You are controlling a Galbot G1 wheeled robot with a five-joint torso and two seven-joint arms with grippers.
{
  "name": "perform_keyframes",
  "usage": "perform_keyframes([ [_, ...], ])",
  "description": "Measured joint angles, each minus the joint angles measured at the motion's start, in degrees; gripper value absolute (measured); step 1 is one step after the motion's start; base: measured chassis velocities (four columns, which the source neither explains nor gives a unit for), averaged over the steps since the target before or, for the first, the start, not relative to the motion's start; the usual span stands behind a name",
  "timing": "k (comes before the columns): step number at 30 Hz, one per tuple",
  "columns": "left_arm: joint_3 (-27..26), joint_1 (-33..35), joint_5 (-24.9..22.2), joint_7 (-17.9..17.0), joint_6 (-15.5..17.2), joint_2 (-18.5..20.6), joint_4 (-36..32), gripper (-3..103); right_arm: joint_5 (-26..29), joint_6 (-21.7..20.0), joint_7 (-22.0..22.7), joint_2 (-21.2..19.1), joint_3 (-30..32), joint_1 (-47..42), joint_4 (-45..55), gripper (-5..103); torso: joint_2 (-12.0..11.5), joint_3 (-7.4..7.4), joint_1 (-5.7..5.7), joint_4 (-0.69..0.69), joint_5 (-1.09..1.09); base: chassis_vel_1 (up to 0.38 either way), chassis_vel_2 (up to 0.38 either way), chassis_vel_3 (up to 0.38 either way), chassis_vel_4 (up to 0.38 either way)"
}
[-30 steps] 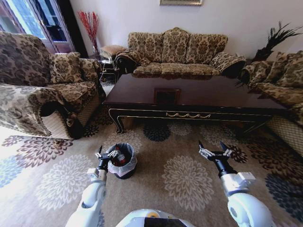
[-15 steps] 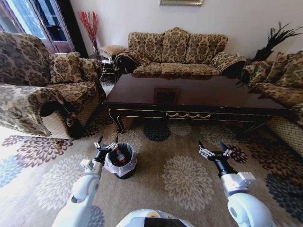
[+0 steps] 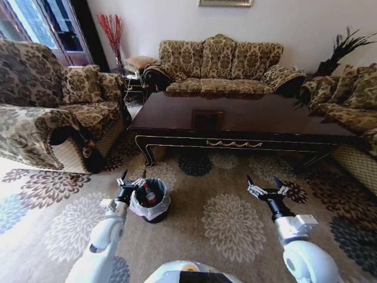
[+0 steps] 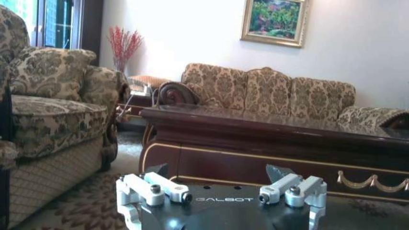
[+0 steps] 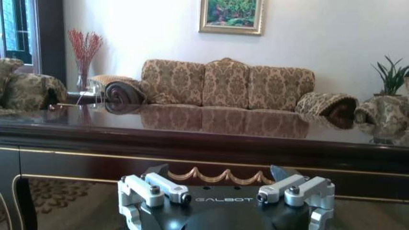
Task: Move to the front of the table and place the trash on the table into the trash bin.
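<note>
Head view: the desk (image 3: 247, 118) stretches wide across twelve o'clock, a long low rectangle with a glossy dark brown top that mirrors the sofa cushions, and a carved apron edged in gold scrollwork on curved legs. Its polished surface shows reflections and a small square inlay near the middle.

Down at seven o'clock from centre, on the floral carpet (image 3: 230, 224), stands the trash bin (image 3: 151, 203): small, round and dark, with a thin whitish plastic liner crinkled over its rim. Inside it sits the trash (image 3: 147, 193), a clear bottle with a red cap among something red and crumpled.

The left tool (image 3: 132, 178) hangs just above the bin's near rim at its ten o'clock edge, metal fingers spread wide and holding nothing. From the left wrist view, the same left tool (image 4: 221, 184) shows two silver linkages splayed apart, dark pointed tips up, facing the desk's gold-lined apron.

The right tool (image 3: 263, 184) hovers over the carpet at four o'clock from centre, well apart from the bin, also spread wide and holding nothing. In the right wrist view, the right tool (image 5: 221, 183) faces the desk (image 5: 204, 139) square on, with the gilt scalloped ornament between its open tips.

Patterned brocade sofas (image 3: 218, 62) ring the desk.
</note>
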Motion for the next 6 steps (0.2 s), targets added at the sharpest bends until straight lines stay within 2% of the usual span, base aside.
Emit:
perform_keyframes([
  [3,0.0,0.0,0.0,0.0,0.0,0.0,0.0,100,0.0,0.0,0.0,0.0,0.0,0.0,0.0,100,0.0,0.00,0.00,0.00,0.00,-0.027,-0.040,0.032,0.048],
  [6,0.0,0.0,0.0,0.0,0.0,0.0,0.0,100,0.0,0.0,0.0,0.0,0.0,0.0,0.0,100,0.0,0.00,0.00,-0.01,0.00,-0.057,-0.151,0.096,0.116],
])
